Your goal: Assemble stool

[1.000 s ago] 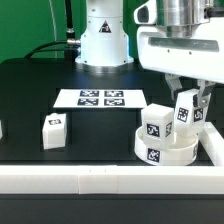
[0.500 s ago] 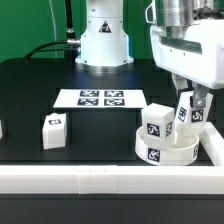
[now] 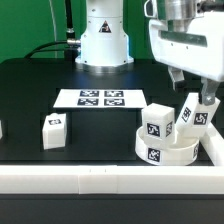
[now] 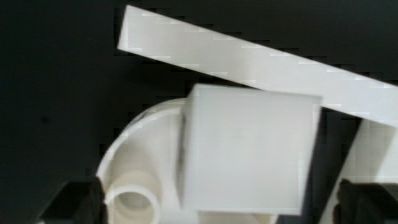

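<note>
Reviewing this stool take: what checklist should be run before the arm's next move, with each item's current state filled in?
1. pincer open: ok, the jaws stand wide on either side of the leg below.
2. tilted leg fully seated in the seat: cannot tell; it leans toward the exterior view's right.
3. upright leg standing on the seat: ok.
4. loose leg free on the table, nothing touching it: ok.
5. marker board uncovered: ok.
</note>
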### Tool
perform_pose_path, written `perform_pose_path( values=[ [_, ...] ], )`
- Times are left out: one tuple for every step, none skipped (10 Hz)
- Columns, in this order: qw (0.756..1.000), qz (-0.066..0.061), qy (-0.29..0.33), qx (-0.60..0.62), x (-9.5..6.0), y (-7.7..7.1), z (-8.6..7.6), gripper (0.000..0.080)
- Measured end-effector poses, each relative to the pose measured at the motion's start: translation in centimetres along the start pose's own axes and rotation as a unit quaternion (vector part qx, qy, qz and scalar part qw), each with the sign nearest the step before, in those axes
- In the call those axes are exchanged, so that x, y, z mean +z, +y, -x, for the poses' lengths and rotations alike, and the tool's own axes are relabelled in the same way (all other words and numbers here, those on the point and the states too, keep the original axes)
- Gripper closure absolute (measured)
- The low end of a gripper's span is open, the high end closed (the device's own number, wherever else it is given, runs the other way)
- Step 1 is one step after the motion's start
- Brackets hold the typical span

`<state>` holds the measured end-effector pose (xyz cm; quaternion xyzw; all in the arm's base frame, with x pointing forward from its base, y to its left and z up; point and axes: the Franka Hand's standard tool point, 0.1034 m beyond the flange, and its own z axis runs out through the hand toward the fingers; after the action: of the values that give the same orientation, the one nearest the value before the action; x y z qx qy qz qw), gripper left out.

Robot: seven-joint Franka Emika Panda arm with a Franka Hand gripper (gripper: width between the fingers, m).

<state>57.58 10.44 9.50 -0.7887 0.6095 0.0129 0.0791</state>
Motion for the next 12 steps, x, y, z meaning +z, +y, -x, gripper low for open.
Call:
perform_pose_path(
  values=[
    [1.0, 0.002, 0.0, -0.002, 0.25, 0.12, -0.04, 0.0151],
    [1.0, 0.003, 0.0, -0.02, 0.32, 0.17, -0.06, 0.015],
    [1.0, 0.003, 0.0, -0.02, 0.32, 0.17, -0.04, 0.015],
    [1.0, 0.004, 0.0, -0.023, 0.35, 0.19, -0.03, 0.015],
    [0.994, 0.019, 0.004, -0.108, 0.37, 0.39, 0.16, 0.015],
    [0.985, 0.021, 0.006, -0.17, 0.22, 0.25, 0.18, 0.015],
    [0.974, 0.022, 0.007, -0.224, 0.05, 0.16, 0.17, 0.015],
    [0.965, 0.021, 0.007, -0.262, -0.09, 0.06, 0.19, 0.015],
    [0.957, 0.022, 0.007, -0.289, -0.01, 0.12, 0.12, 0.015],
    [0.945, 0.023, 0.006, -0.326, 0.01, 0.14, 0.06, 0.015],
    [0.935, 0.023, 0.005, -0.354, 0.01, 0.15, 0.04, 0.015],
    [0.924, 0.024, 0.006, -0.383, 0.02, 0.15, 0.07, 0.015]
  ],
)
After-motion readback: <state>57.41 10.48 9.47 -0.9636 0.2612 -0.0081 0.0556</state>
